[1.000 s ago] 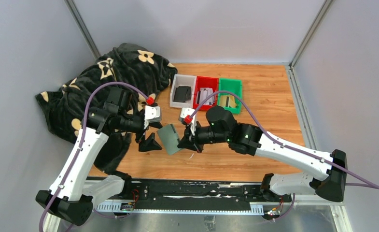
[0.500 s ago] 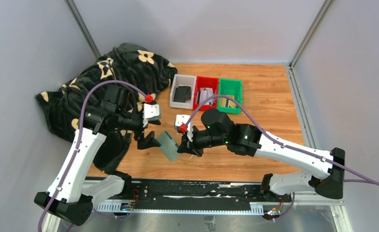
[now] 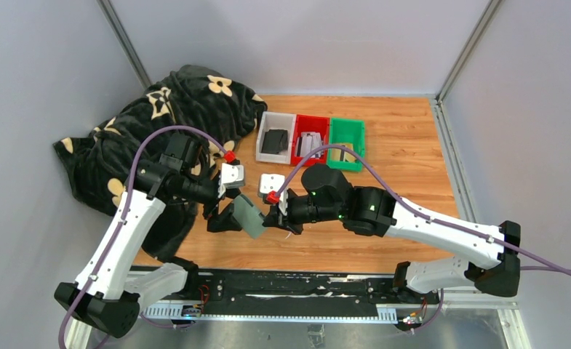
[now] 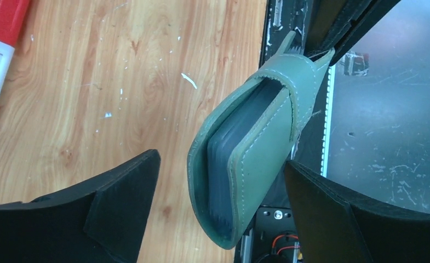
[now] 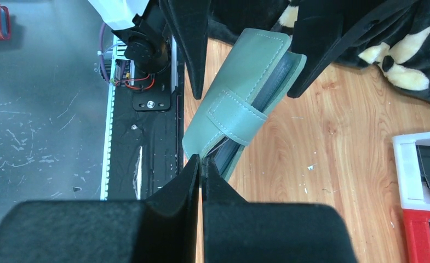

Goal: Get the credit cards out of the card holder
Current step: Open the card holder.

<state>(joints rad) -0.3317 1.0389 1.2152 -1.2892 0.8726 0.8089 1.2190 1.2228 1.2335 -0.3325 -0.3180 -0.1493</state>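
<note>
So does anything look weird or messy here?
The big black fleece blanket with cream flowers lies crumpled in a heap over the wooden table's left side, where nothing else is piled. Nothing looks spilled or broken.

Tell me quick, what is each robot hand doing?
Left hand: open, fingers either side of the card holder.
Right hand: shut on the card holder.

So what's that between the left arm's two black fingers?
The green card holder, tab closed; the open left gripper straddles it. This is clearest in the left wrist view.
</note>
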